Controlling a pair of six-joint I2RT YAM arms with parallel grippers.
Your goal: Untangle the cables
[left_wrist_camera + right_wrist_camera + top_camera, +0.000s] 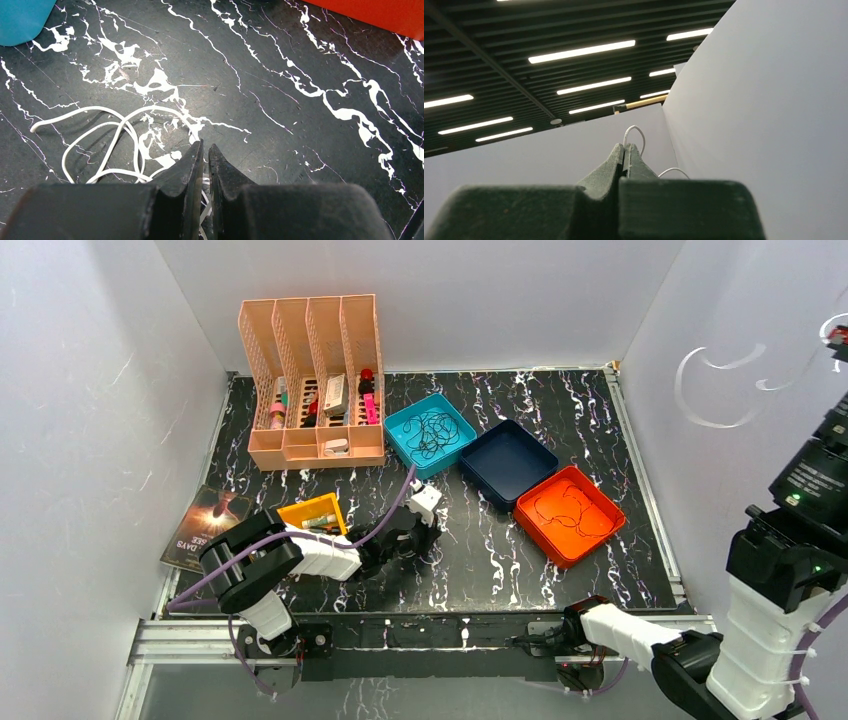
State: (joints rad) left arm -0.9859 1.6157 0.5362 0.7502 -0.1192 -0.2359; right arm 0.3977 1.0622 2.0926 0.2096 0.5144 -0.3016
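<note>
White cable (116, 134) is lying looped just left of the left gripper (205, 146), whose jaws are pinching one strand, while the right gripper (625, 146) is clamping a white loop (634, 127).

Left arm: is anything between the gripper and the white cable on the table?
Nothing visible. The white cable lies on bare table right at the fingertips of the left gripper, a strand seemingly running between them. The teal tray and orange tray sit off at the far corners.
</note>
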